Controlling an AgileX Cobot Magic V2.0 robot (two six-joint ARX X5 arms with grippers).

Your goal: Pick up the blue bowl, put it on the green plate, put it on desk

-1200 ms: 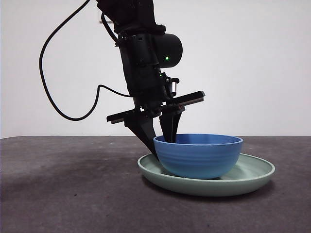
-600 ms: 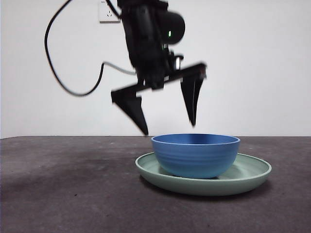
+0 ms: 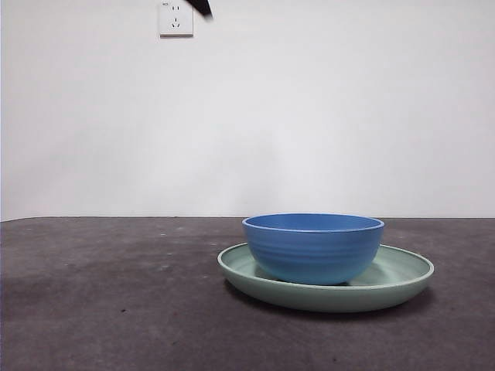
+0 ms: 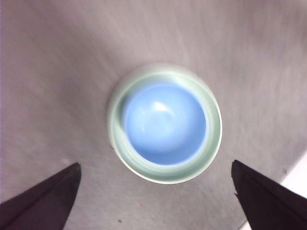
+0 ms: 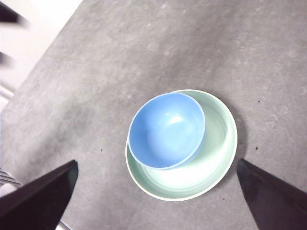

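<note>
The blue bowl (image 3: 313,247) sits upright inside the green plate (image 3: 402,274), which rests on the desk (image 3: 116,301). The bowl is off-centre, toward the plate's left side in the front view. My left gripper (image 4: 155,164) is open and empty, high above the bowl (image 4: 163,123) and plate (image 4: 214,139); its view is blurred by motion. My right gripper (image 5: 157,163) is open and empty, also high above the bowl (image 5: 165,130) and plate (image 5: 218,153). In the front view only a black tip (image 3: 201,8) of an arm shows at the top edge.
A white wall with a socket (image 3: 175,18) stands behind the desk. The right wrist view shows the desk's edge (image 5: 45,62) and a pale area beyond it.
The gripper that held the bowl's rim opened, let go and rose straight up out of the front view. The bowl stays on the plate.
</note>
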